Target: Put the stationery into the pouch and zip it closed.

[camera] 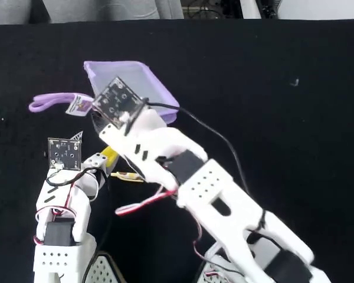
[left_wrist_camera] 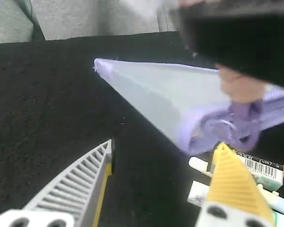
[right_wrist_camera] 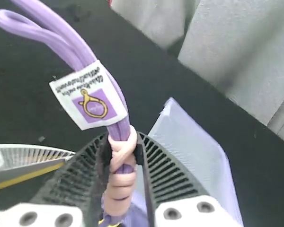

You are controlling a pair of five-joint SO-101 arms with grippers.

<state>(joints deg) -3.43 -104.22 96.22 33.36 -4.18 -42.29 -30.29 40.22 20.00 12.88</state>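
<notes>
From above, the pouch (camera: 156, 88) lies on the black surface (camera: 283, 118), under my right arm. My left pincer (left_wrist_camera: 165, 146) gapes wide near the pouch, with pens (left_wrist_camera: 260, 166) beside its yellow finger. My right pincer (right_wrist_camera: 120, 149) is clamped on the pouch's purple strap (right_wrist_camera: 71, 52).

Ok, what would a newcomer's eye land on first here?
The right gripper is clamped on the purple strap, just below its white tag, at the end of the purple pouch on the black table. The left gripper sits open beside the pens, which lie outside the pouch.
</notes>
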